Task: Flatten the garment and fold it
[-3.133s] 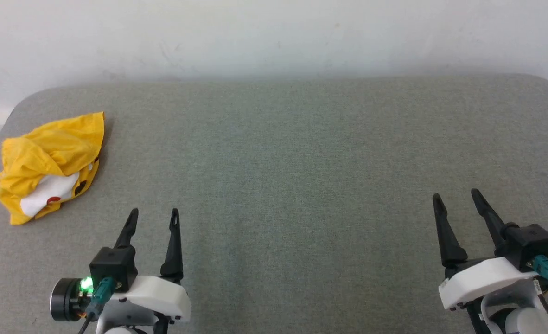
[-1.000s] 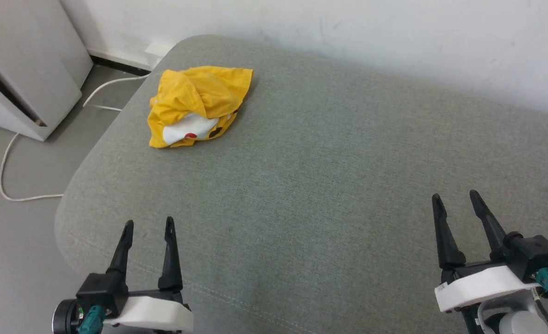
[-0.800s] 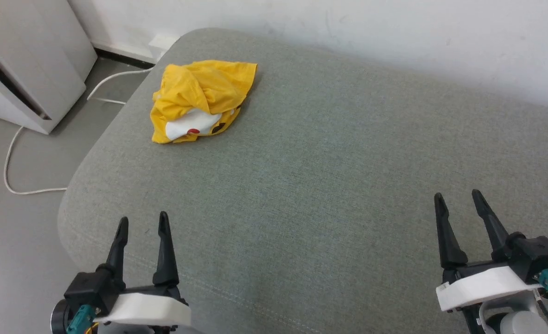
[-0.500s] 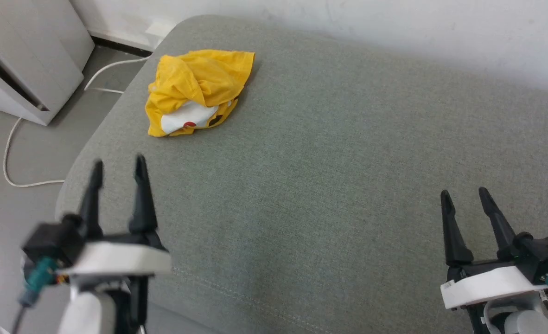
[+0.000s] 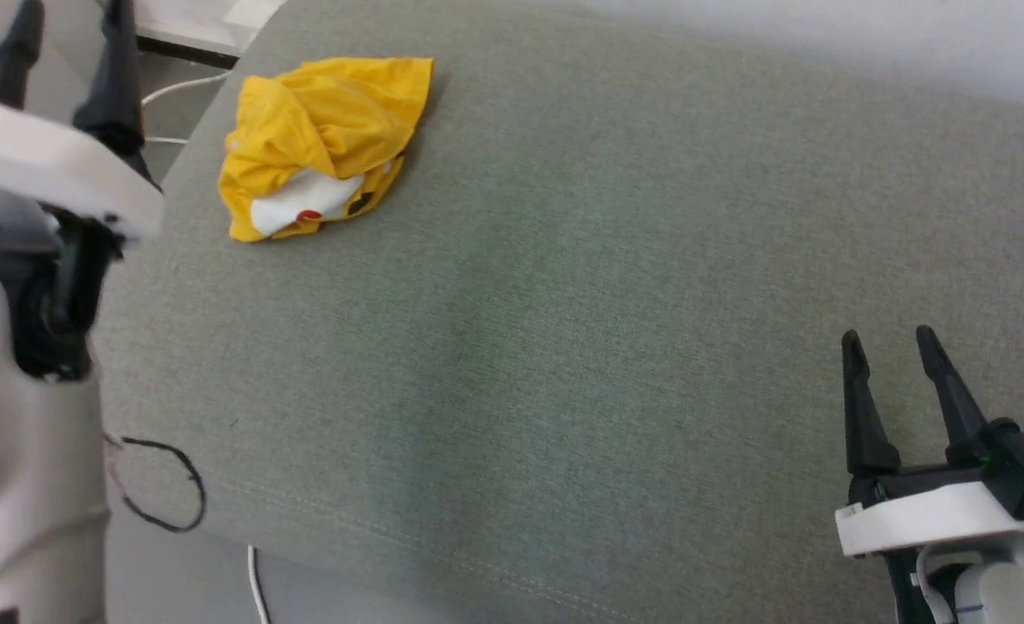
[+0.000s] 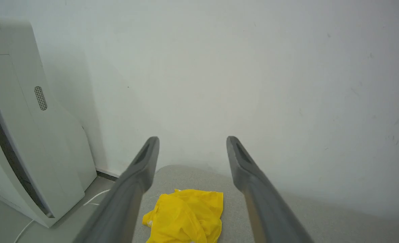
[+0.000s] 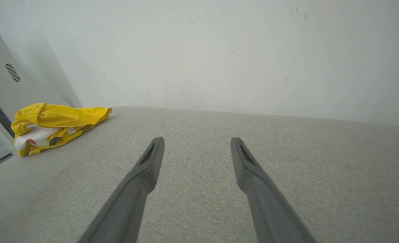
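One garment (image 5: 330,113): crumpled yellow heap, white patch, red dot; left hand (image 6: 192,140), right hand (image 5: 889,338) wide, empty.

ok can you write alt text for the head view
A crumpled yellow shirt lies near the far left corner of a grey cushion. The left gripper, open and blurred, is at the upper left, left of the shirt; the right gripper, open, is at the lower right.
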Motion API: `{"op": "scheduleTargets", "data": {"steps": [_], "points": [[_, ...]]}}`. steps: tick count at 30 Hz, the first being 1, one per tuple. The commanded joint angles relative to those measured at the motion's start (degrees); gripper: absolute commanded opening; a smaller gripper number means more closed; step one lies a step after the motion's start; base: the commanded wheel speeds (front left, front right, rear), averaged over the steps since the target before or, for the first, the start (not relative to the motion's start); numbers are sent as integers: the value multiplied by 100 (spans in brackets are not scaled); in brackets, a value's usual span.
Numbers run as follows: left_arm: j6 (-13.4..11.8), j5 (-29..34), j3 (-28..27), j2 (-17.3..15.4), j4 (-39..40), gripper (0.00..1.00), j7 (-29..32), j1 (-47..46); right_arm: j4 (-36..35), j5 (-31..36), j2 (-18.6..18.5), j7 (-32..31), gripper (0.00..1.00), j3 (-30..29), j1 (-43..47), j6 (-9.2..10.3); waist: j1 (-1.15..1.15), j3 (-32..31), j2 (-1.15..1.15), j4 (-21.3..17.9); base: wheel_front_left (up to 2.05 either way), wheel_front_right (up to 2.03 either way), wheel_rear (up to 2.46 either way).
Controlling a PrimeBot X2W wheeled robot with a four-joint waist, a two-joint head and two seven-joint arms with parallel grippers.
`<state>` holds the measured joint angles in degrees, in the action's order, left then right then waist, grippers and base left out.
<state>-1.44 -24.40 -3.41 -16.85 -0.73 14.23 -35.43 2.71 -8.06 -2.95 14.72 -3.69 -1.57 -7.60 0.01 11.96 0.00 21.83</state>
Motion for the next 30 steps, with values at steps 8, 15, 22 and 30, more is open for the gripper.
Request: {"op": "scheduleTargets", "data": {"steps": [8,15,22,30], "points": [[263,-347,42,-578,-1047,100,1269,-1053,-384,266,7,16,100,-129,-229,11,-1,748,0,-538,0,0,0],[198,-543,-14,-840,-1614,100,2022,-1544,-679,386,7,-73,100,-122,-378,11,-1,1255,0,-850,0,0,0],[99,-626,-13,-1026,-1997,100,2570,-1558,-941,450,7,-161,100,-193,-477,11,-1,1742,0,-1064,0,0,0],[-59,-388,39,-1229,-2515,100,2488,-1316,-1115,505,7,-223,100,-212,-521,11,-1,2072,0,-1208,0,0,0]]}}
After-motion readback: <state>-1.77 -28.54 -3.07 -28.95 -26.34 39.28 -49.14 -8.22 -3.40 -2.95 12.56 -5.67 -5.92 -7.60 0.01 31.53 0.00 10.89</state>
